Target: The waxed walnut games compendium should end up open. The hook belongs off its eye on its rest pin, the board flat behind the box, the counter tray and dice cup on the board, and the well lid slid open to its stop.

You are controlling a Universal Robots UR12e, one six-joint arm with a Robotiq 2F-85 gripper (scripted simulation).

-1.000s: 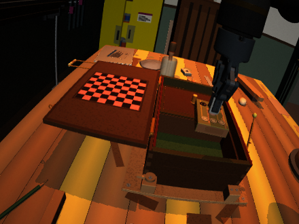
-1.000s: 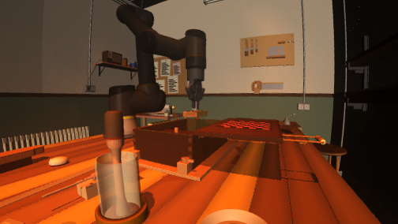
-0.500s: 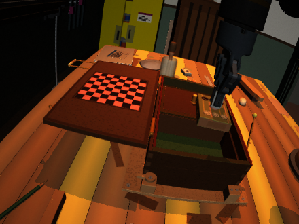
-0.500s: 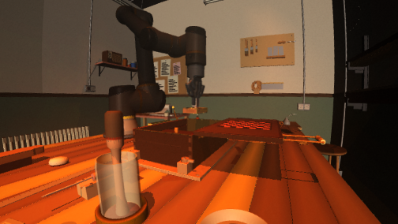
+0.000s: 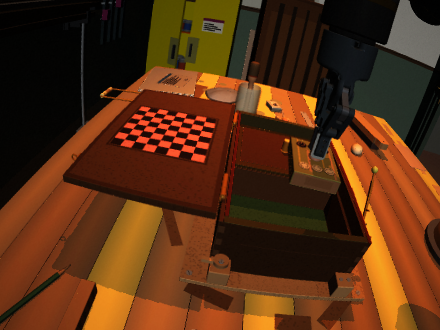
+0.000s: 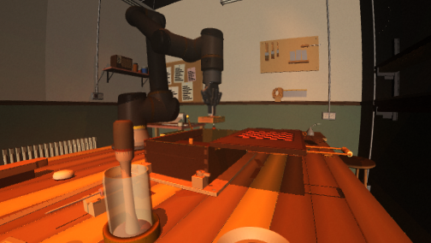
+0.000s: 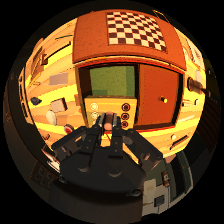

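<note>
The chequered board (image 5: 160, 145) lies flat beside the open walnut box (image 5: 295, 210), joined along its hinged edge. Above the box's far side the counter tray (image 5: 315, 167), a pale block with round counters, hangs lifted clear of the rim, gripped by its centre knob (image 7: 108, 119) in my closed gripper (image 5: 320, 150). Inside the box a green-lined well (image 7: 112, 79) shows next to a brown sliding lid with a brass knob (image 7: 162, 99). The hook (image 5: 371, 192) stands upright at the box's right side. I cannot make out the dice cup.
A glass jar holding a wooden brush (image 6: 127, 201) stands on the bench near the second side camera. A pale oval stone (image 5: 356, 148) lies right of the box. A clamp rail with two blocks (image 5: 272, 287) runs along the box's near side. A pencil (image 5: 32, 295) lies near the left corner.
</note>
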